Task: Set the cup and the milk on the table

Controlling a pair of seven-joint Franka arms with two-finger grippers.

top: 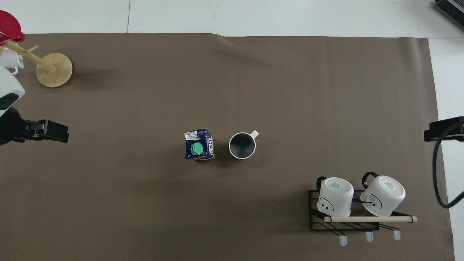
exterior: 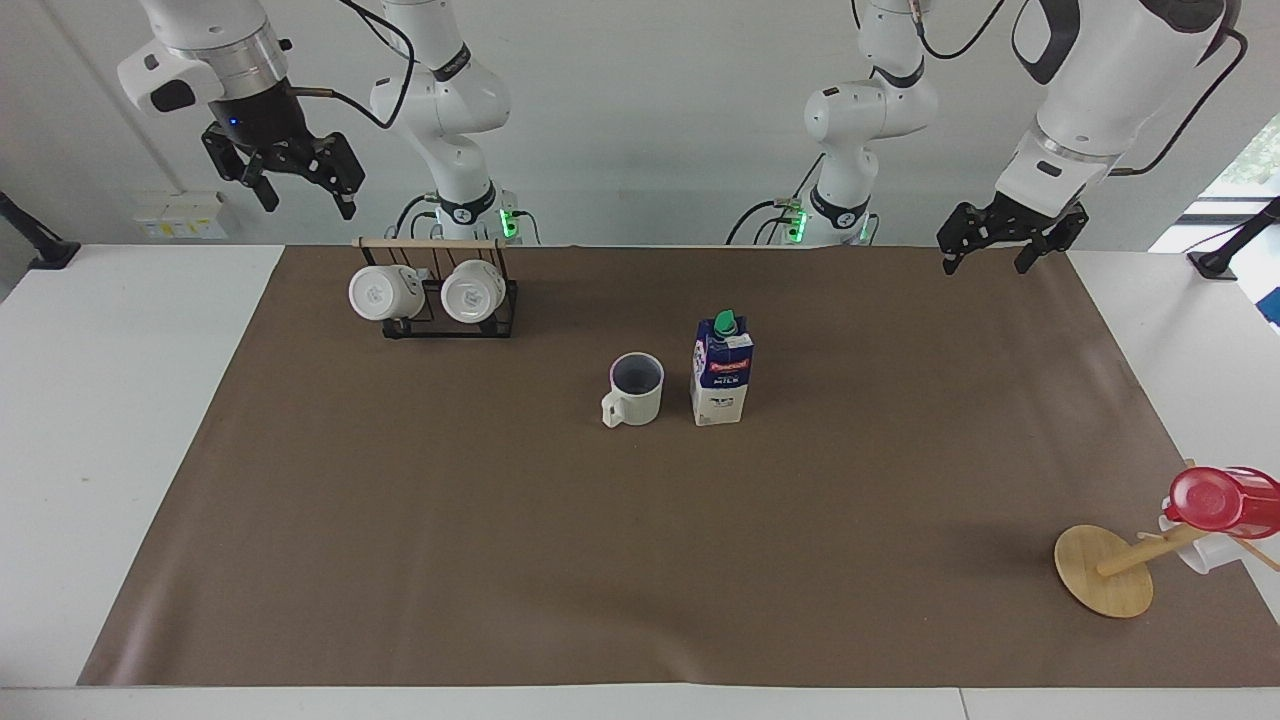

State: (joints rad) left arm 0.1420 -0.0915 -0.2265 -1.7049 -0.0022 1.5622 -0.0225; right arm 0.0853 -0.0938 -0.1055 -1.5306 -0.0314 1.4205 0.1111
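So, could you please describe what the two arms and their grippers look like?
Both arms are glossy white with rounded joints, dark seams and black cables looping alongside. The right gripper and left gripper are black two-finger units; the right sits under a silver ring. Green lights glow at both bases.
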